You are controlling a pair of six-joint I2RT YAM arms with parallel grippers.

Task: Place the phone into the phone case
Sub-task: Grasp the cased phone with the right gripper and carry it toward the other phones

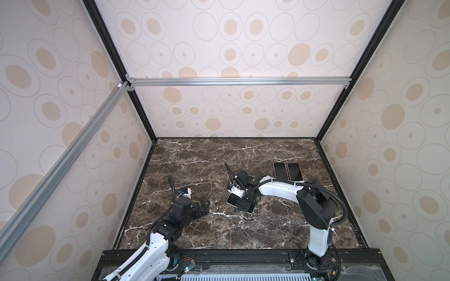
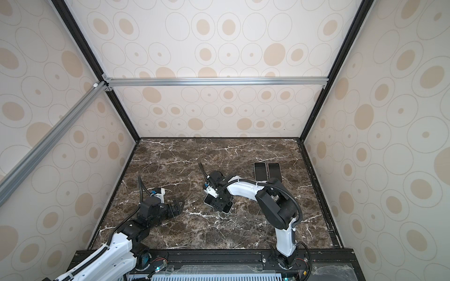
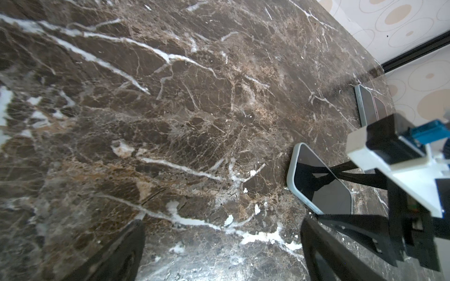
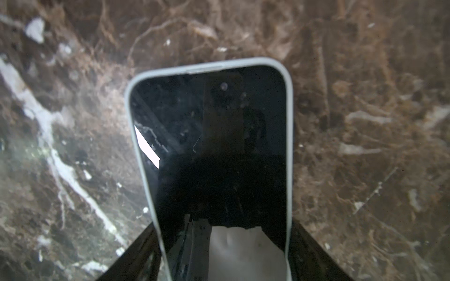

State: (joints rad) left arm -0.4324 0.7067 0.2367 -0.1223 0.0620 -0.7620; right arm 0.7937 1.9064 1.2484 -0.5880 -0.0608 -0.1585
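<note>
Right tool [image 4: 224,231] first: its dark fingers [image 4: 136,255] bracket one end of the phone [image 4: 209,136], one against each long side of the pale case [image 4: 289,146], apparently closed on it. Phone lies screen-up in that case, flat on the desk [image 4: 365,121], near its middle. Judgement: stiff, light slab; glass slick and scratchable, rubbery rim grippy, so take it by the long edges. Left tool [image 1: 204,206] gapes wide, empty, near the phone.

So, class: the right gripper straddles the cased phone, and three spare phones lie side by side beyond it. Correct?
No: the right gripper straddles the cased phone, but two spare phones, not three, lie side by side beyond it, as both top views show.
</note>
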